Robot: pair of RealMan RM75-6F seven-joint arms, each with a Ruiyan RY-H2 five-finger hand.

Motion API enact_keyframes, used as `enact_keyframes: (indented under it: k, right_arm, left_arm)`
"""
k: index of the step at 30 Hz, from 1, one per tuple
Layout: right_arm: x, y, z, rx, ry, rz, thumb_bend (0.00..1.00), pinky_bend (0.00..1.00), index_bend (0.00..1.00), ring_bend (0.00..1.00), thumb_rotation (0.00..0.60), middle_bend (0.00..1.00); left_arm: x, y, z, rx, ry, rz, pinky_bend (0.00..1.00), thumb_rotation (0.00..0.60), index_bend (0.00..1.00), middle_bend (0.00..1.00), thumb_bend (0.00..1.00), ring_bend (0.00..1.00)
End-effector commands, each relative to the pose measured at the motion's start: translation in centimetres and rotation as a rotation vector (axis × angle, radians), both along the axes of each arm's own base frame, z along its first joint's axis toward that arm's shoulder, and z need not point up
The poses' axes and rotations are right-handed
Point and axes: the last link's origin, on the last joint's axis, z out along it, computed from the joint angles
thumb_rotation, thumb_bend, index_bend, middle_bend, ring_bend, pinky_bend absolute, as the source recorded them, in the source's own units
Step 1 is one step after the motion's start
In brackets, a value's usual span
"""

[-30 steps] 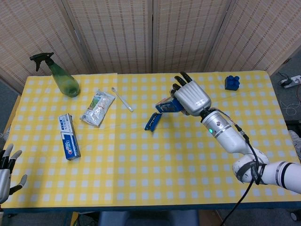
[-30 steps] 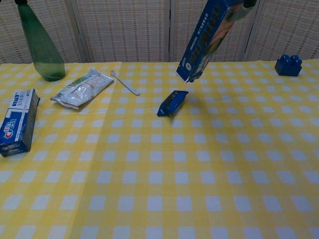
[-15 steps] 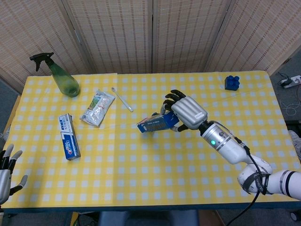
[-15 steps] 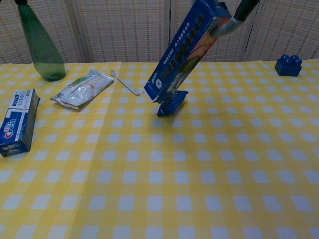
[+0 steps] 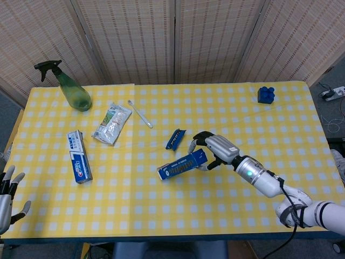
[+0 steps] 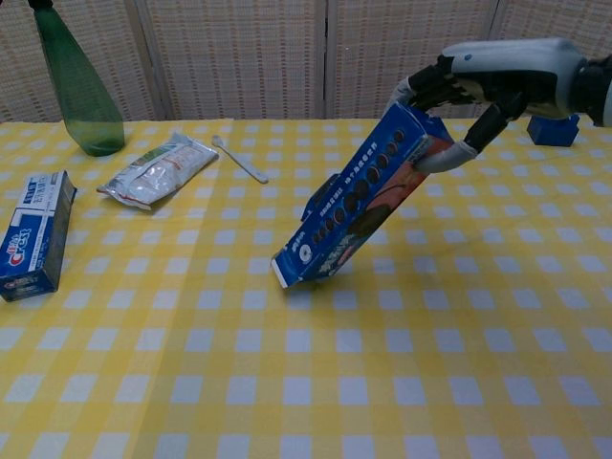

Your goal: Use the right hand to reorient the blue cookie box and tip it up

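Gripping the upper end of the blue cookie box (image 6: 356,204), our right hand (image 6: 478,81) has its fingers wrapped over the top edge, thumb on the near face. The box is tilted steeply in the chest view, lower corner down at the yellow checked table (image 5: 161,210), roughly mid-table. Whether that corner actually touches the cloth, we can't tell.

Just behind the box sits a small blue snack packet (image 5: 175,138), partly hidden by it in the chest view. Further left we've got a white spoon (image 5: 140,114), a silvery pouch (image 5: 112,124), a blue toothpaste box (image 5: 78,156) and a green spray bottle (image 5: 73,89) at the far left corner. A blue toy brick (image 5: 265,94) sits well off at the far right.

Our left hand (image 5: 7,197) hangs at the table's near left edge, fingers spread, holding nothing.
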Motion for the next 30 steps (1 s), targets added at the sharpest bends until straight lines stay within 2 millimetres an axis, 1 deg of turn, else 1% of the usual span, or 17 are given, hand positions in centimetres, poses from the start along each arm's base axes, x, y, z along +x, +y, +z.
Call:
enact_keyframes:
  k: [1, 3, 7, 9, 10, 14, 17, 20, 23, 27, 30]
  right_arm:
    - [-2.6, 0.5, -0.3, 0.029, 0.047, -0.040, 0.20, 0.10, 0.38, 0.16, 0.600, 0.32]
    - [-3.7, 0.6, -0.2, 0.050, 0.085, -0.060, 0.21, 0.10, 0.31, 0.14, 0.600, 0.29]
    - [-5.5, 0.6, -0.1, 0.058, 0.140, -0.077, 0.24, 0.10, 0.11, 0.08, 0.600, 0.20]
    - [-6.2, 0.5, 0.1, 0.053, 0.148, -0.089, 0.24, 0.10, 0.03, 0.06, 0.600, 0.16]
    - [-6.6, 0.4, 0.3, 0.045, 0.155, -0.095, 0.25, 0.10, 0.01, 0.05, 0.600, 0.14]
    - [-7.4, 0.3, 1.2, 0.013, 0.148, -0.121, 0.25, 0.10, 0.00, 0.04, 0.600, 0.12]
    - [-8.1, 0.4, 2.5, -0.036, 0.153, -0.127, 0.25, 0.10, 0.00, 0.04, 0.600, 0.12]
    - [-9.4, 0.9, 4.2, -0.125, 0.214, -0.118, 0.25, 0.10, 0.00, 0.04, 0.600, 0.14]
    - [-10.7, 2.5, 5.5, -0.184, 0.251, -0.152, 0.25, 0.10, 0.01, 0.05, 0.600, 0.19]
    - [-12.4, 4.8, 7.3, -0.266, 0.312, -0.189, 0.25, 0.10, 0.04, 0.05, 0.600, 0.20]
    - [-13.4, 7.0, 8.8, -0.354, 0.346, -0.220, 0.25, 0.10, 0.06, 0.06, 0.600, 0.22]
  left_arm:
    - [0.0, 0.0, 0.1, 0.001, 0.001, 0.001, 0.00, 0.600, 0.18, 0.00, 0.32, 0.00]
    - [0.0, 0.1, 0.0, 0.000, 0.000, -0.001, 0.00, 0.600, 0.18, 0.00, 0.32, 0.00]
    - [0.1, 0.2, -0.3, -0.009, -0.003, -0.005, 0.00, 0.600, 0.18, 0.00, 0.32, 0.00]
    - [0.2, 0.2, -0.3, -0.011, -0.001, -0.008, 0.00, 0.600, 0.18, 0.00, 0.32, 0.00]
    - [0.2, 0.3, -0.3, -0.011, -0.001, -0.009, 0.00, 0.600, 0.18, 0.00, 0.32, 0.00]
    - [0.3, 0.4, -0.3, -0.009, 0.001, -0.013, 0.00, 0.600, 0.18, 0.00, 0.32, 0.00]
    - [0.4, 0.4, -0.4, -0.011, 0.003, -0.013, 0.00, 0.600, 0.18, 0.00, 0.32, 0.00]
    - [0.4, 0.5, -0.4, -0.011, 0.006, -0.010, 0.00, 0.600, 0.18, 0.00, 0.32, 0.00]
    - [0.4, 0.6, -0.4, -0.009, 0.007, -0.011, 0.00, 0.600, 0.18, 0.00, 0.32, 0.00]
    - [0.6, 0.9, -0.5, -0.016, 0.009, -0.020, 0.00, 0.600, 0.18, 0.00, 0.32, 0.00]
    - [1.0, 1.2, -0.8, -0.024, 0.008, -0.032, 0.00, 0.600, 0.18, 0.00, 0.32, 0.00]
